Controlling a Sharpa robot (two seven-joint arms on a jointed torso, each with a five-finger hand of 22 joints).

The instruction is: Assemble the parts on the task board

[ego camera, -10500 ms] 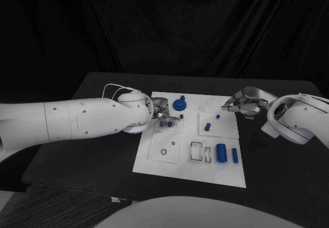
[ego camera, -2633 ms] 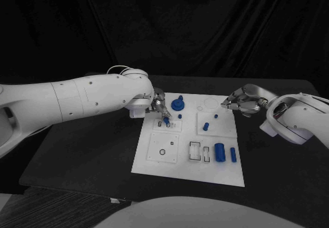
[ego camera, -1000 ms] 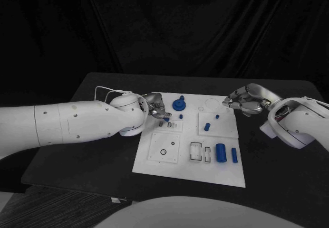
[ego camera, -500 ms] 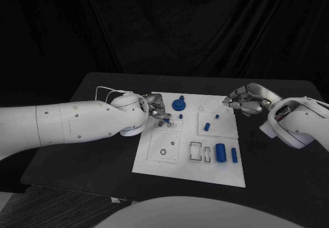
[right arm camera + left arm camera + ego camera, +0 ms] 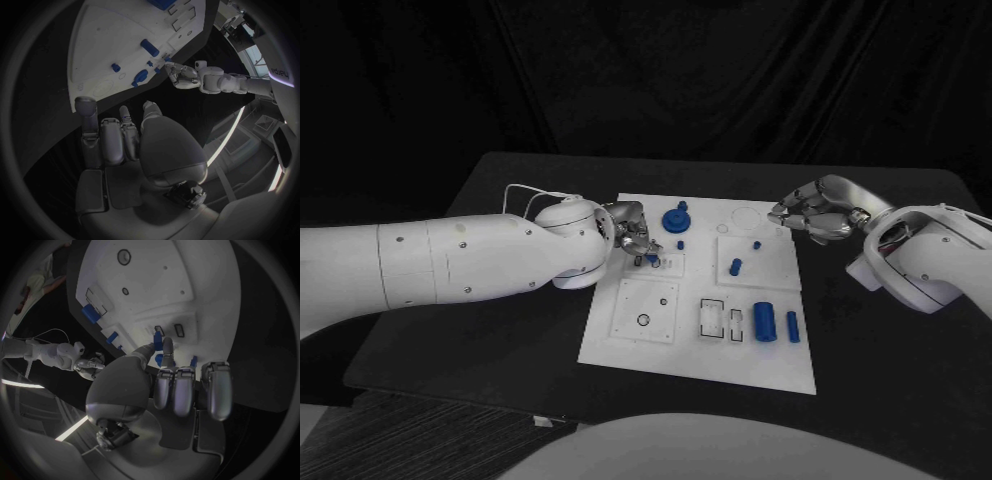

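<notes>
Head view: left hand, pinching a blue part, has lowered slightly; right hand stays partly open.

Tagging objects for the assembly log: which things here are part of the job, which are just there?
Job:
task board
blue peg, pinched in left hand
knob part
large cylinder
thin cylinder
right hand, off the board's edge

Just there:
black table

White rectangular task board lies flat mid-table, with square plates and slot outlines. Blue parts: knobbed piece standing near far edge; small peg upright; cylinder and thinner rod lying side by side, near-right.
</notes>
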